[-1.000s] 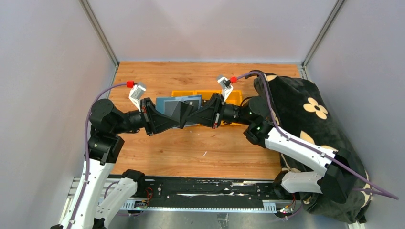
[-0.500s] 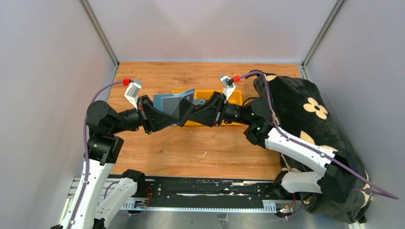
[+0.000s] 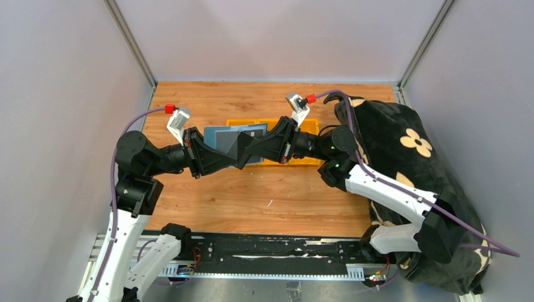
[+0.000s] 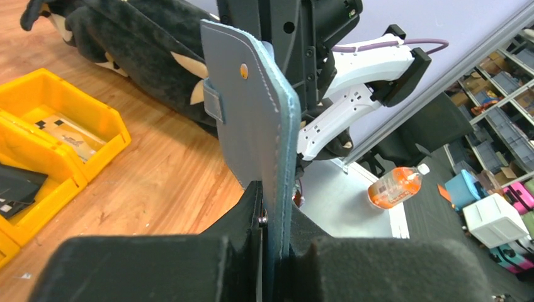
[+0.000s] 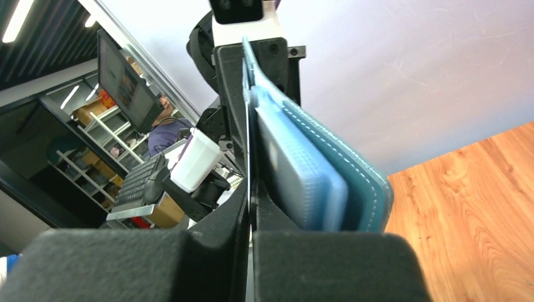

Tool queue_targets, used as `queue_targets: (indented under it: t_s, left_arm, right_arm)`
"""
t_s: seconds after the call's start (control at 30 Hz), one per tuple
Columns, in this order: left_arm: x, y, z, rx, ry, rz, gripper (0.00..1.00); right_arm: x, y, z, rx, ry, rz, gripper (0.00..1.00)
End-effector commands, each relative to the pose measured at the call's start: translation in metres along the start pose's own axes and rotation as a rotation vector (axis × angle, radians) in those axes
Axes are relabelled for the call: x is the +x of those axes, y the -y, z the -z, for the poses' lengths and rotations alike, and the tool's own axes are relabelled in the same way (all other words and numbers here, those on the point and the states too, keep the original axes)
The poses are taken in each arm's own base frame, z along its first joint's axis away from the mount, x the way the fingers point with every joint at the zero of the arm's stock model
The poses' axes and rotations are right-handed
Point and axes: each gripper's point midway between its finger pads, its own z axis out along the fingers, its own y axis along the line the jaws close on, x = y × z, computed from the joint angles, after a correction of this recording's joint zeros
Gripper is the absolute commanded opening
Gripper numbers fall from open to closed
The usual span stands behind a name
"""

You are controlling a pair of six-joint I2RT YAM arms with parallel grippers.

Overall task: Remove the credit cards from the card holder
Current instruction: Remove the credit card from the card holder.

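The left fingers point(image 4: 157, 264) are clenching tight on the lower edge of the card holder point(image 4: 252, 126). They are holding it upright on that edge in the air above the counter point(image 3: 252, 195), with its stitched rim, snap and small tab pointing away from the wrist. The right fingers point(image 5: 126, 264) are reaching in from the opposite side. They are pinching almost together on a thin pale leaf of the holder, so that only a dark slit is showing between them. Just beside that leaf, a light blue card point(image 5: 296, 182) is sitting inside the holder's thick stitched cover, and its long edge is showing along the open side. From above, the two sets of fingers are meeting tip to tip under the holder, near the middle of the counter's width.

Nearer the arm bases, a broad band of wood is lying between the raised holder and the counter's near rail. Just behind the holder, the yellow bins point(image 4: 38, 82) are sitting in a row, and in the top view the holder is overlapping their left part. To the right, a black flowered cloth point(image 3: 403, 151) is spilling over the counter's right edge, close behind the right arm. Grey walls point(image 3: 63, 94) are closing in the left, far and right edges.
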Motion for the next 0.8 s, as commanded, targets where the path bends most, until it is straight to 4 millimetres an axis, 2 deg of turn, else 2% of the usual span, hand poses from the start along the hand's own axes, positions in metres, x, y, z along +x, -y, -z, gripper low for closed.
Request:
queue_targets:
  t_s: [0.0,0.43,0.6,0.77]
  left_arm:
    - [-0.007,0.013,0.003,0.022,0.001,-0.064,0.00]
    - [-0.003,0.022,0.009,0.040,-0.044,-0.157,0.00]
    - [0.003,0.036,0.015,0.104,-0.076,-0.273,0.00]
    - [0.014,0.038,0.023,0.106,-0.127,-0.376,0.00]
  right_arm:
    - [-0.014,-0.015,0.002,-0.020,0.006,0.067,0.00]
    - [-0.050,0.009,0.074,0.251,-0.002,0.203,0.00]
    - [-0.057,0.047,0.098,0.434,-0.035,0.224,0.00]
    - [-0.054,0.093,0.104,0.529,-0.097,0.196,0.00]
